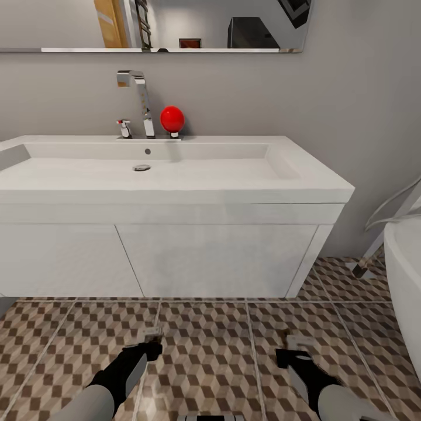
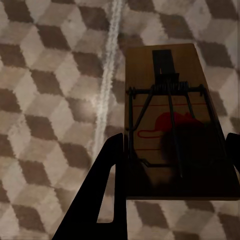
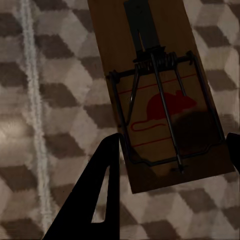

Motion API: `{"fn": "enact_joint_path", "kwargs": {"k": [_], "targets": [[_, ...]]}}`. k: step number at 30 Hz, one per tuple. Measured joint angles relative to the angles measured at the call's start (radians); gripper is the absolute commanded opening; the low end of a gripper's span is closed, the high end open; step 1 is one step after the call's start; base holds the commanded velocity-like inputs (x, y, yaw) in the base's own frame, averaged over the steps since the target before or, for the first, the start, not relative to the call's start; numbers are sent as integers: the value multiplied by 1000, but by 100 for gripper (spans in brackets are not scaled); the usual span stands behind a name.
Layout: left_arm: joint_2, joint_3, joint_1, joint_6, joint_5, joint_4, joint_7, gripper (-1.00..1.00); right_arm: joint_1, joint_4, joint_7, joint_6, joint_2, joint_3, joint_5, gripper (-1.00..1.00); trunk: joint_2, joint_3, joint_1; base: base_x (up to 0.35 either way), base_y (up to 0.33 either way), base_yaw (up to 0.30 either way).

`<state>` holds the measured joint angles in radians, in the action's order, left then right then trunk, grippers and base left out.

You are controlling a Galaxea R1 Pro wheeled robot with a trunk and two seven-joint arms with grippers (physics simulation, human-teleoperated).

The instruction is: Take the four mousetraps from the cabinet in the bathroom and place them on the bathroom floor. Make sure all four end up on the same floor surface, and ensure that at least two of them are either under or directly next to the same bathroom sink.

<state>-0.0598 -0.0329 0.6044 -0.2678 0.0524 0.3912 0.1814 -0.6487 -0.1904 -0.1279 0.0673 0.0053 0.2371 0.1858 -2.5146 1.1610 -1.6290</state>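
- Mousetraps, two of them, sit between the fingers of the two grippers, low over the bathroom floor (image 1: 204, 345) in front of the sink (image 1: 169, 175).
- Left mousetrap (image 2: 172, 125): a flat brown wooden board with a dark plate at its far end, a coiled spring, a thin wire frame and a red mouse outline printed on the wood. It lies flat between the dark fingers (image 2: 107, 195) of the left gripper (image 2: 175, 170), which close against its long edges.
- Right mousetrap (image 3: 160, 95): the same brown board, wire bar and red mouse print, turned slightly askew to the tile pattern. The right gripper (image 3: 175, 160) has its fingers (image 3: 102, 190) pinching the board's near end.
- From the head view, the left gripper (image 1: 153, 338) and the right gripper (image 1: 297, 344) each carry a small pale shape at the tip, just above the tiles and well apart from each other.
- Floor tiles carry a brown, beige and grey cube pattern with pale grout lines.
- Sink is a wide white basin on a white two-door vanity (image 1: 175, 257), with a chrome faucet (image 1: 140, 102) and a red ball (image 1: 172, 118) beside it.
- Part of a white bathtub (image 1: 406, 280) stands at the right.
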Motion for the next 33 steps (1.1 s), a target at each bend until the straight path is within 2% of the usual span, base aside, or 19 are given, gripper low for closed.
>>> {"fn": "enact_joint_path", "kwargs": {"k": [5,9,14,24,33], "targets": [[-10,0,4,0,-1,11,1,-100,-2,-11,0,0,55,-3,2,-100,0,0,0,0,0,0],[-24,5,9,0,-4,51,3,-100,-3,-13,1,0,73,-3,20,-100,0,0,0,0,0,0],[-27,7,10,0,-4,85,9,-100,-3,-13,1,-1,73,-2,51,-100,0,0,0,0,0,0],[-28,5,11,-2,-3,129,40,-100,-3,-15,0,0,73,-1,58,-100,0,0,0,0,0,0],[-27,6,11,-32,-2,131,44,-100,-3,-52,-1,8,72,1,58,-100,-2,35,-4,0,0,0]]}}
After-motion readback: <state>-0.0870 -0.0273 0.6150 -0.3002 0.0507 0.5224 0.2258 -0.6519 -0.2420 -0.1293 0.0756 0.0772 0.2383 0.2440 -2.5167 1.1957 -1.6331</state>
